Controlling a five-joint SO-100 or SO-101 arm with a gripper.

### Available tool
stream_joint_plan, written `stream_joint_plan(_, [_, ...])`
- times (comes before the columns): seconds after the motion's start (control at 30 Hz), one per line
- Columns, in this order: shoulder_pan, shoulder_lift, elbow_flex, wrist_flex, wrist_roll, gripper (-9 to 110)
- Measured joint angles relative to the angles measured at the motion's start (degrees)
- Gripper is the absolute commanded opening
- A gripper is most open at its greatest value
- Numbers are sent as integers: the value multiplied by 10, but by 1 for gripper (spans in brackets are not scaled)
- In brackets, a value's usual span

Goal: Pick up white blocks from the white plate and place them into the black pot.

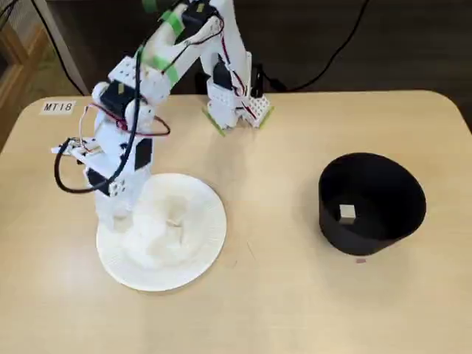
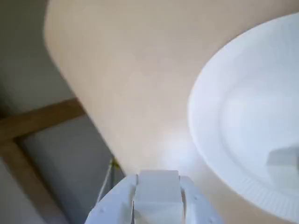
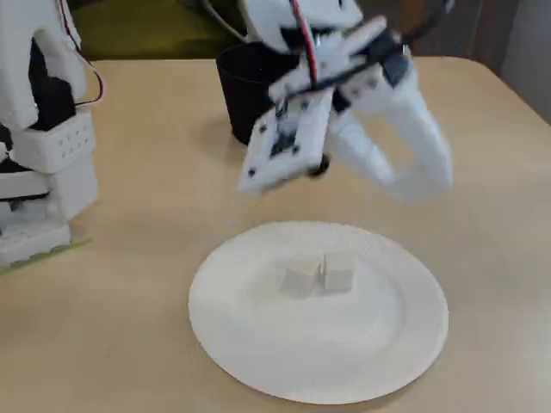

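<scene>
We see two white blocks (image 3: 318, 277) touching at the middle of the white plate (image 3: 258, 361), one more inside the black pot (image 1: 372, 199); the fingers (image 3: 422, 185) hang above the plate's far rim, nearly closed on another white block; once that block is let go, we should drop squarely over one cube without nudging its neighbour; the pale wooden bench (image 1: 295, 295) lies bare around them.

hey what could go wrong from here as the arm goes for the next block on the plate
1. The two blocks on the plate sit touching, so the gripper may nudge or grab both.
2. The plate looks light; a low finger could push it.
3. The wrist view shows the gripper aimed off the plate's edge, with one block far to the side, so it may come down wide.
</scene>
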Motion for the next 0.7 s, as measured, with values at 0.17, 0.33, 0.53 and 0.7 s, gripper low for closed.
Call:
stream_joint_plan(0.17, [-170, 120, 6, -38, 3, -2])
stream_joint_plan(0.33, [-401, 208, 117, -121, -9, -2])
stream_joint_plan(0.53, [-555, 296, 350, -236, -23, -2])
stream_joint_plan(0.7, [-595, 305, 492, -308, -32, -2])
